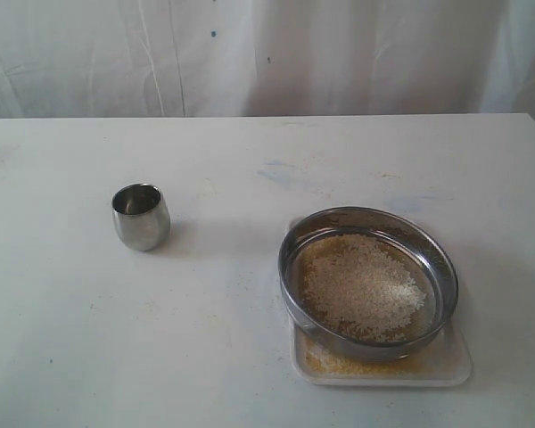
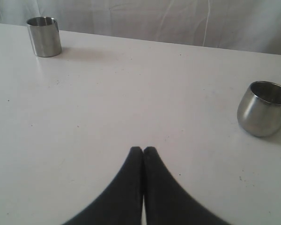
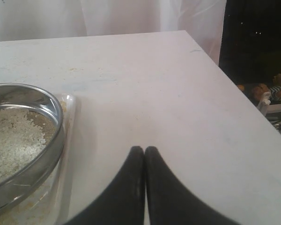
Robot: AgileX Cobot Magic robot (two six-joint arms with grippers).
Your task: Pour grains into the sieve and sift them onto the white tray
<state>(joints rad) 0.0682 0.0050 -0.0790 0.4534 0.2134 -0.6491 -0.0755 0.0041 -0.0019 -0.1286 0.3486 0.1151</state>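
Exterior view: sieve (image 1: 357,346) holding grains (image 1: 361,287) rests on white tray (image 1: 453,362)

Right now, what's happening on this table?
Nothing is being handled: both arms' jaws are shut and empty over the table. The sieve sits on the white tray, with whitish grains in its mesh and fine yellow granules on the tray beneath. The rounded steel cup stands upright, apart.

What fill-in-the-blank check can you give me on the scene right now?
The left gripper and right gripper are both ____.
The rounded cup stands ____, apart from the sieve.
The whitish grains lie in the ____.
Missing words: shut; upright; sieve.
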